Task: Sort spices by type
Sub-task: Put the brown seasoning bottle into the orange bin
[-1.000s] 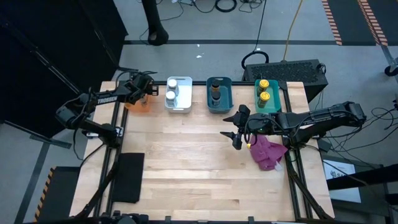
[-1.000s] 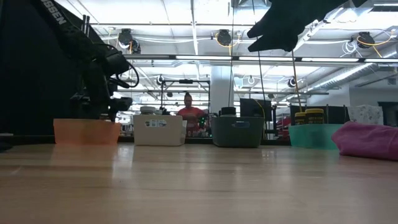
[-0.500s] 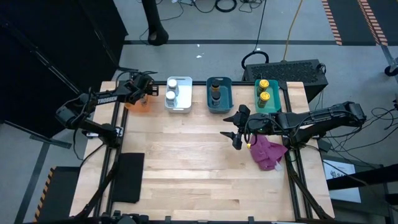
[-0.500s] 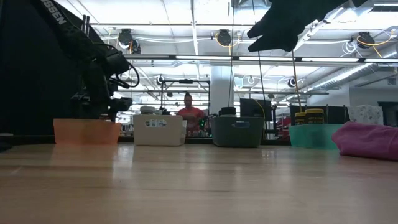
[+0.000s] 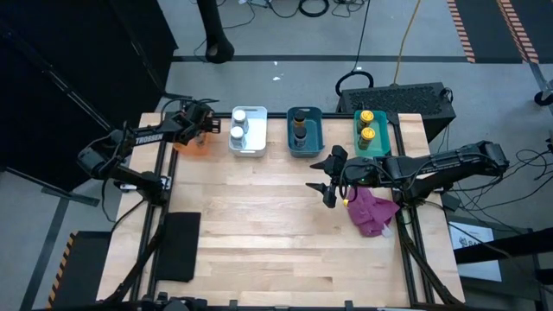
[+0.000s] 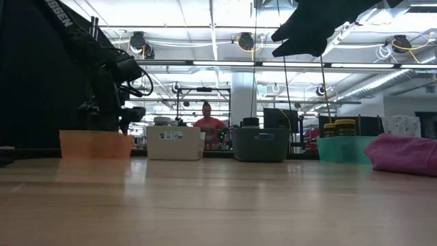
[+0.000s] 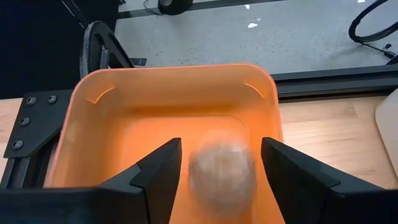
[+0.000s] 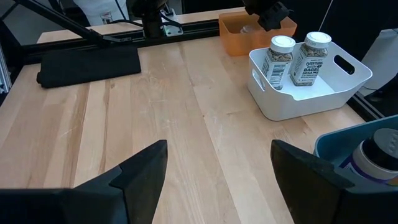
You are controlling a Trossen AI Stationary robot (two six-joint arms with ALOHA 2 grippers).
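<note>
My left gripper (image 5: 200, 128) hangs open over the orange bin (image 5: 192, 143) at the table's far left. In the left wrist view a blurred, pale round spice jar (image 7: 221, 173) shows between the fingers, with a gap on each side, over the bin's floor (image 7: 155, 124). My right gripper (image 5: 322, 183) stands open above bare table right of centre, holding nothing. Two white-lidded jars (image 8: 292, 57) stand in the white bin (image 5: 248, 151). Dark-lidded jars (image 5: 300, 123) stand in the blue bin (image 5: 305, 150). Two yellow-lidded jars (image 5: 366, 124) stand in the teal bin (image 5: 383, 138).
The four bins stand in a row along the table's far edge. A magenta cloth (image 5: 371, 212) lies at the right edge below my right arm. A black pad (image 5: 177, 246) lies near the left edge. The wooden middle and near part of the table is bare.
</note>
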